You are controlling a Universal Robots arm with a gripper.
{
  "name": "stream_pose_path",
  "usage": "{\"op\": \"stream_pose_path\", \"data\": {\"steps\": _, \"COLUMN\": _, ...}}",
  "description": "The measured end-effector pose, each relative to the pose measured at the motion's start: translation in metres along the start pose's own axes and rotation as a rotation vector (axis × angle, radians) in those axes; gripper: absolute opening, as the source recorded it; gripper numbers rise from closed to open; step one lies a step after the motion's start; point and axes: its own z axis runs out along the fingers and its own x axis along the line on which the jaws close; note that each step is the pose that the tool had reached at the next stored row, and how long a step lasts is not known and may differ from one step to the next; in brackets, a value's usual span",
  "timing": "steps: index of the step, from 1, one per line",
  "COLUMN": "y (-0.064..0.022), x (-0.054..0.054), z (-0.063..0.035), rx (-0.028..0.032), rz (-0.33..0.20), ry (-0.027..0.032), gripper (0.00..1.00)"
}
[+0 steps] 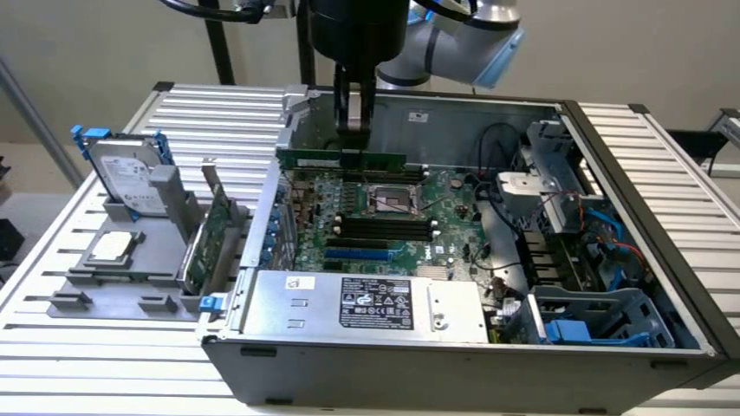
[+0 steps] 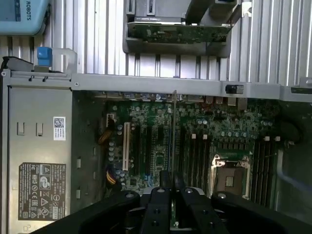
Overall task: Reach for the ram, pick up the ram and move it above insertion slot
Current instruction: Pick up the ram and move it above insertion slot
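Gripping the long thin green ram stick (image 1: pixel 342 159), the black claw (image 1: pixel 353 130) hangs clamped above the green motherboard (image 1: pixel 382 217).

Arm: grey-and-blue jointed robot arm (image 1: pixel 463 39) reaching straight down from above.
Claw: black two-fingered claw (image 1: pixel 352 130) pointing down, fingers pinched together, gripping.

- The arm (image 1: pixel 451 39) is cut off by the top edge of the exterior view.
- The middle of the ram (image 1: pixel 341 159) is covered by the gripper (image 1: pixel 353 130).
- In the wrist view the ram (image 2: pixel 173 131) is seen edge-on; its chips cannot be made out.
- Label text on the power supply (image 1: pixel 376 303) is too small to be read.
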Motion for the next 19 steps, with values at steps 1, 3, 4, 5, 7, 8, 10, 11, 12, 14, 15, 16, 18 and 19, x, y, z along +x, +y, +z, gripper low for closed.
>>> {"op": "stream_pose_path", "data": {"steps": 1, "y": -0.0042, "x": -0.002, "z": 0.0004, "rx": 0.0000, "rz": 0.000, "ry": -0.0001, "gripper": 0.14}}
{"op": "stream_pose_path", "data": {"steps": 3, "y": -0.0132, "x": -0.004, "z": 0.0013, "rx": 0.0000, "rz": 0.000, "ry": 0.0000, "gripper": 0.14}}
{"op": "stream_pose_path", "data": {"steps": 4, "y": -0.0177, "x": -0.005, "z": 0.0016, "rx": 0.0000, "rz": 0.000, "ry": 0.0000, "gripper": 0.14}}
{"op": "stream_pose_path", "data": {"steps": 5, "y": -0.0225, "x": -0.005, "z": 0.0019, "rx": 0.0000, "rz": 0.000, "ry": 0.0000, "gripper": 0.14}}
{"op": "stream_pose_path", "data": {"steps": 7, "y": -0.0315, "x": -0.006, "z": 0.0025, "rx": 0.0000, "rz": 0.000, "ry": 0.0001, "gripper": 0.14}}
{"op": "stream_pose_path", "data": {"steps": 8, "y": -0.0360, "x": -0.006, "z": 0.0028, "rx": 0.0001, "rz": 0.000, "ry": 0.0000, "gripper": 0.14}}
{"op": "stream_pose_path", "data": {"steps": 10, "y": -0.0451, "x": -0.007, "z": 0.0032, "rx": 0.0000, "rz": 0.001, "ry": 0.0000, "gripper": 0.14}}
{"op": "stream_pose_path", "data": {"steps": 11, "y": -0.0491, "x": -0.007, "z": 0.0035, "rx": 0.0001, "rz": 0.001, "ry": 0.0000, "gripper": 0.14}}
{"op": "stream_pose_path", "data": {"steps": 12, "y": -0.0519, "x": -0.007, "z": 0.0038, "rx": 0.0001, "rz": 0.001, "ry": 0.0001, "gripper": 0.14}}
{"op": "stream_pose_path", "data": {"steps": 14, "y": -0.0537, "x": -0.007, "z": 0.0042, "rx": 0.0001, "rz": 0.001, "ry": -0.0002, "gripper": 0.14}}
{"op": "stream_pose_path", "data": {"steps": 15, "y": -0.0537, "x": -0.007, "z": 0.0042, "rx": 0.0000, "rz": 0.001, "ry": 0.0000, "gripper": 0.14}}
{"op": "stream_pose_path", "data": {"steps": 16, "y": -0.0537, "x": -0.007, "z": 0.0042, "rx": 0.0000, "rz": 0.001, "ry": 0.0000, "gripper": 0.14}}
{"op": "stream_pose_path", "data": {"steps": 18, "y": -0.0537, "x": -0.007, "z": 0.0042, "rx": 0.0000, "rz": 0.001, "ry": 0.0001, "gripper": 0.14}}
{"op": "stream_pose_path", "data": {"steps": 19, "y": -0.0537, "x": -0.007, "z": 0.0042, "rx": 0.0000, "rz": 0.001, "ry": 0.0000, "gripper": 0.14}}
